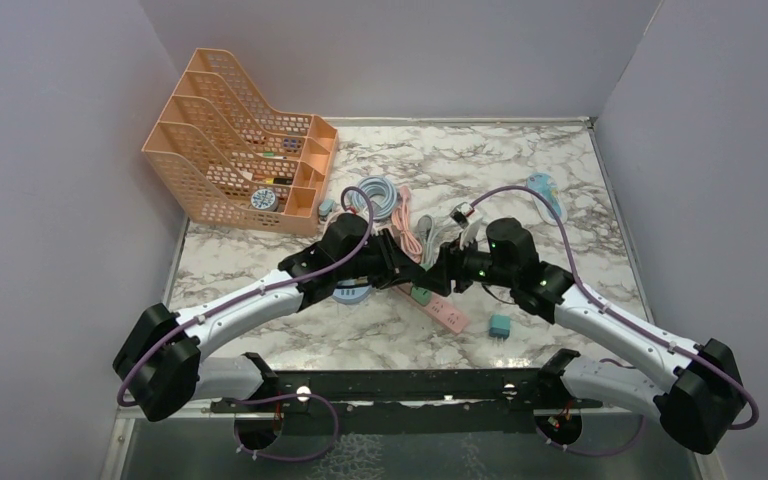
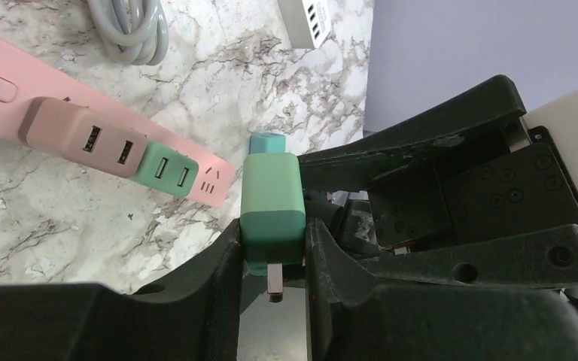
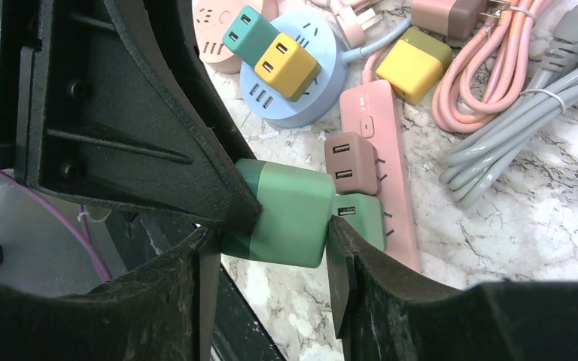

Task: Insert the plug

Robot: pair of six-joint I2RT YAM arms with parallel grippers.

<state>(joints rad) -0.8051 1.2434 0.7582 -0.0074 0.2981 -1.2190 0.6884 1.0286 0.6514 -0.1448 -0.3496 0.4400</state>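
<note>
The green plug [image 2: 272, 199] is at frame centre in the left wrist view, with its metal prong toward the bottom edge. The left gripper [image 2: 272, 252] jaws pinch its lower body. The right gripper [image 3: 275, 242] jaws pinch the same plug. At upper left, the pink power strip [image 2: 53, 86] lies on the table [image 2: 233, 68], carrying a mauve adapter [image 2: 83, 139] and a mint adapter [image 2: 167, 171].

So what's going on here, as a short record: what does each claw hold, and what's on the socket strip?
held item: green plug, one prong showing
left gripper: shut on the green plug
right gripper: shut on the same green plug
strip: pink, lying beside the grippers
already in strip: brown plug, small green plug
</note>
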